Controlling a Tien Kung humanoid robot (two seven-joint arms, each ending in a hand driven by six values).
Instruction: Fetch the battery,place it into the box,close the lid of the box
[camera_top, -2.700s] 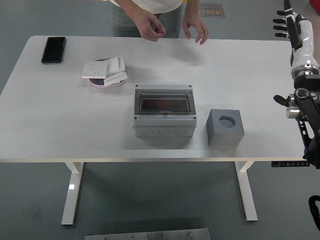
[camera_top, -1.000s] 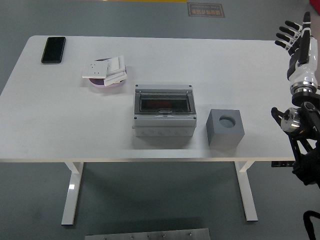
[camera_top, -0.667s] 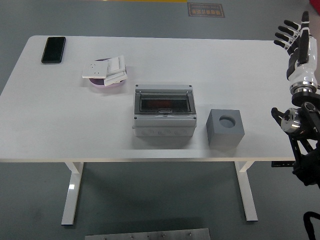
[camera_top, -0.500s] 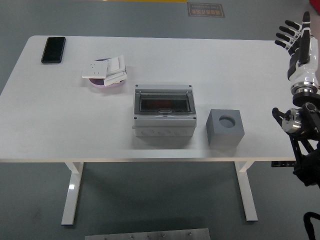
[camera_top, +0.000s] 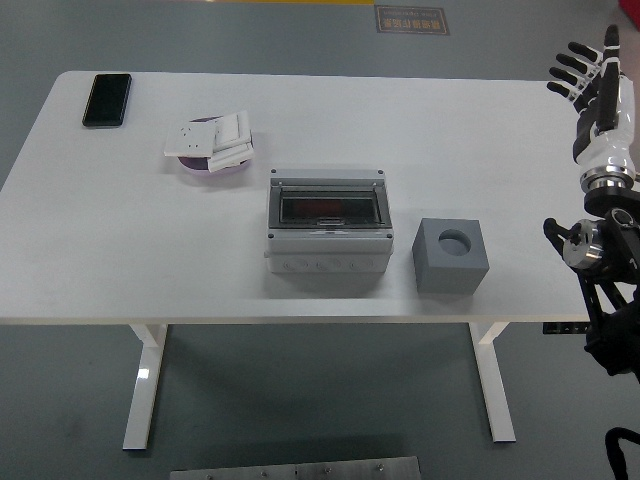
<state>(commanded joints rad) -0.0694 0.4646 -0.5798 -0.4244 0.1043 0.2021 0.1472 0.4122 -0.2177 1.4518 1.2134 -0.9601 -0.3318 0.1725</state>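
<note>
The right hand (camera_top: 592, 72), fingers spread and empty, has barely shifted beyond the table (camera_top: 120, 250) edge; the person has left, the box (camera_top: 328, 232) sits untouched.

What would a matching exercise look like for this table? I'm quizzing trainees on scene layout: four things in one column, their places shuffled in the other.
Things:
1. black phone
2. grey box with clear lid
3. grey cube with round hole
4. right hand

Places:
A. just right of the box, near the front edge
B. far left corner of the table
C. raised beyond the table's right end, fingers spread
D. middle of the table

Pairs: 1-B, 2-D, 3-A, 4-C
</note>
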